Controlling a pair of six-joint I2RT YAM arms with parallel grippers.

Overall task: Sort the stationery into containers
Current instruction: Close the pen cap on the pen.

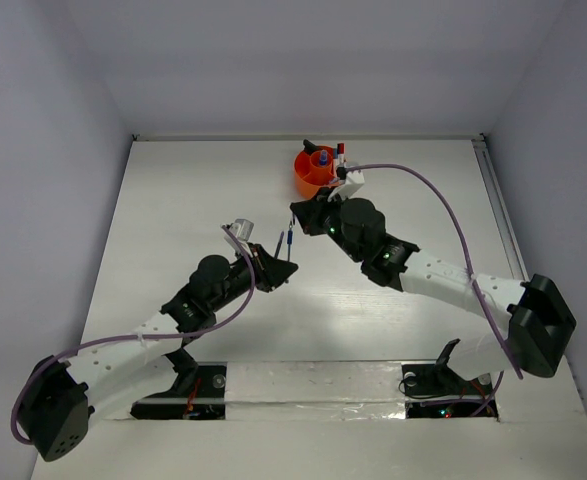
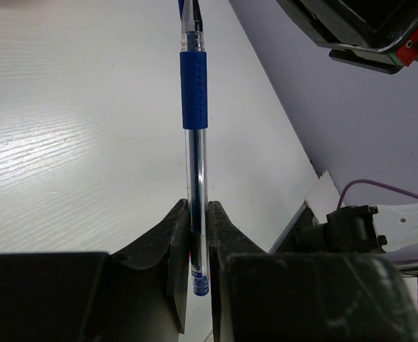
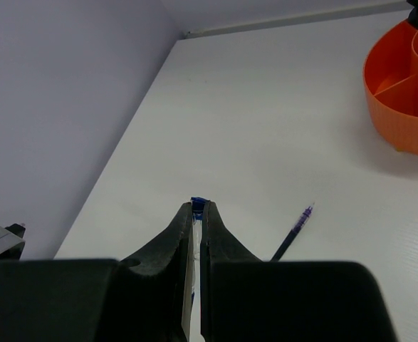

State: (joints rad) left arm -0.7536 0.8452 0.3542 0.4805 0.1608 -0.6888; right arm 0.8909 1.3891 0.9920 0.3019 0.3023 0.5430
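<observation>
My left gripper point(image 2: 198, 208) is shut on the lower end of a clear pen with a dark blue grip point(image 2: 194, 92), which it holds off the table with the tip pointing away. In the top view this pen point(image 1: 289, 240) stands between the left gripper point(image 1: 285, 264) and the right gripper point(image 1: 298, 212). My right gripper point(image 3: 199, 207) is shut on a small clear piece with a blue end point(image 3: 199, 202), seemingly a pen cap. The pen's bare tip point(image 3: 294, 235) shows just below it. The orange tub point(image 1: 309, 182) stands at the far middle of the table.
The orange tub point(image 3: 401, 114) has divided compartments. A blue-capped bottle point(image 1: 322, 157) and a white marker with a red tip point(image 1: 341, 150) stand in it. White walls close the table on three sides. A purple cable point(image 1: 443, 200) arcs over the right arm.
</observation>
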